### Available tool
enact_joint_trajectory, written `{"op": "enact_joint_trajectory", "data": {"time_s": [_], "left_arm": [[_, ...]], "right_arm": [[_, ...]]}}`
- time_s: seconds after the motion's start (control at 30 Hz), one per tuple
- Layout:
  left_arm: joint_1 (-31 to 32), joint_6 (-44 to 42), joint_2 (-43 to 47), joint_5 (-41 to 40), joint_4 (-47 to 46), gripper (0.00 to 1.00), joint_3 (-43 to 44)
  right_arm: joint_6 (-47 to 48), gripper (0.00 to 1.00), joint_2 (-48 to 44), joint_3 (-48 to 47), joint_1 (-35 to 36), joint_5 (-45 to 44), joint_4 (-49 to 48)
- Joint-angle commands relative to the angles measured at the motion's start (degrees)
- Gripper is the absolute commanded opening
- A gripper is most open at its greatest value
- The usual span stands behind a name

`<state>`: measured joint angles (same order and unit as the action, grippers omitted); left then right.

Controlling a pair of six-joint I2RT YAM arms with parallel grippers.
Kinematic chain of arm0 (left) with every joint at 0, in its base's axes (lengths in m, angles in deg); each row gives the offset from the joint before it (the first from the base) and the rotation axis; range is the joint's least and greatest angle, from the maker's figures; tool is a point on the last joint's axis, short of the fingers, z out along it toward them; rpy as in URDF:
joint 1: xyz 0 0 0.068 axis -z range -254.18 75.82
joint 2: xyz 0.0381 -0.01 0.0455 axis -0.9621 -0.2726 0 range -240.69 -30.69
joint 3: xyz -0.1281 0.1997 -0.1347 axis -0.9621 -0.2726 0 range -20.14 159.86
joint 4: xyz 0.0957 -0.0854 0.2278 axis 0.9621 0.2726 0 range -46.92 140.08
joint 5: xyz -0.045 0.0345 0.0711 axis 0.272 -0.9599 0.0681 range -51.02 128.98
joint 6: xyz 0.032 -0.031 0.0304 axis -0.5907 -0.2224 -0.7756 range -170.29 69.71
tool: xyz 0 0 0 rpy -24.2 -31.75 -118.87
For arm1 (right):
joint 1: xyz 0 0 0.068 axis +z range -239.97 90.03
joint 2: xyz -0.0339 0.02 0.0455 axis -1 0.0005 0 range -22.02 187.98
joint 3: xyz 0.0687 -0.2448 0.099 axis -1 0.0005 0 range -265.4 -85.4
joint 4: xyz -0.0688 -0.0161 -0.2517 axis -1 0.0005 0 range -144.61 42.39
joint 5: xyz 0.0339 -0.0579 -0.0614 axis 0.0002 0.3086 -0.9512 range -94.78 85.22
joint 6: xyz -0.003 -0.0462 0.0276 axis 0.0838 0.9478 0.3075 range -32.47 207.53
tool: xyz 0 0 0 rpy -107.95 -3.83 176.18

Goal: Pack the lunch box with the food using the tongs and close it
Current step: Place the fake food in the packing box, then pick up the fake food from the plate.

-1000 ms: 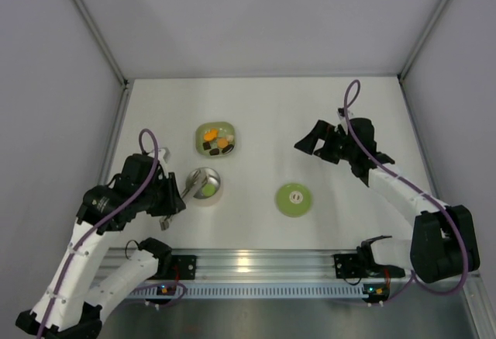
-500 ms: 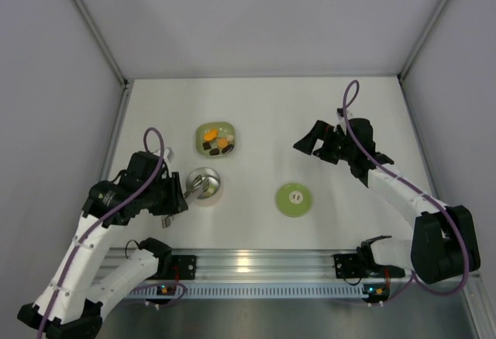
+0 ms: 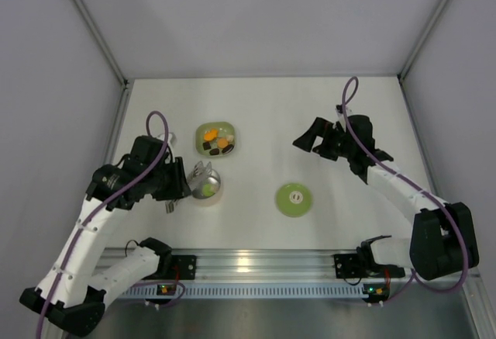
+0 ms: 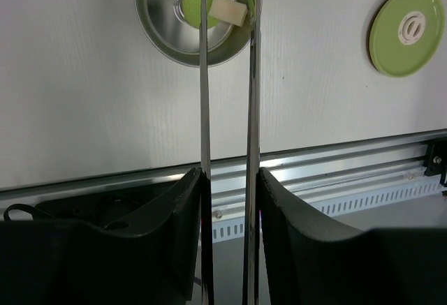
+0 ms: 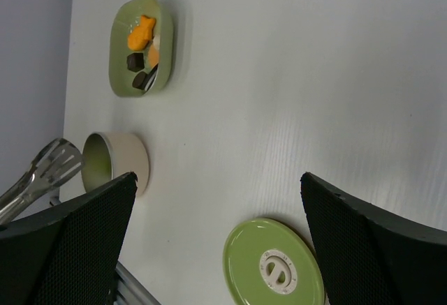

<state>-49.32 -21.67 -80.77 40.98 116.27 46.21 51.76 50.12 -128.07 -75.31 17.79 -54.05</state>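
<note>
From above, we see the left gripper [image 3: 178,188] clamped on the tongs [image 3: 200,174]. Their tips hang over the lunch box [image 3: 218,191] just ahead of it. Most of the food [image 3: 219,143] lies in the green dish [image 3: 232,129] beyond. The right gripper [image 3: 308,139] stands wide open, well apart from the lid [image 3: 294,199].

In the left wrist view, the fingers [image 4: 174,214] press both tong arms, and a yellow-green piece [image 4: 190,5] sits in the box ahead.

In the right wrist view, dish, box and lid lie ahead of the spread fingers.
</note>
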Motion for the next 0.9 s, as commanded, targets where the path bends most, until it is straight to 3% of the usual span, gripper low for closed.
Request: {"op": "enact_joint_trajectory", "data": {"time_s": [0.0,0.47,0.87], "left_arm": [[0.1,0.38,-2.46,-0.86,-4.63,0.41,4.22],[0.19,-1.73,-14.51,0.11,-16.75,0.42,5.2],[0.1,-3.92,-23.39,0.29,-21.24,0.42,5.29]], "right_arm": [[1.4,0.99,1.16,-3.47,0.99,0.55,-0.65],[2.11,0.99,2.13,-4.96,0.99,1.87,-0.65],[2.81,0.99,1.25,-5.14,0.99,1.6,-0.65]]}}
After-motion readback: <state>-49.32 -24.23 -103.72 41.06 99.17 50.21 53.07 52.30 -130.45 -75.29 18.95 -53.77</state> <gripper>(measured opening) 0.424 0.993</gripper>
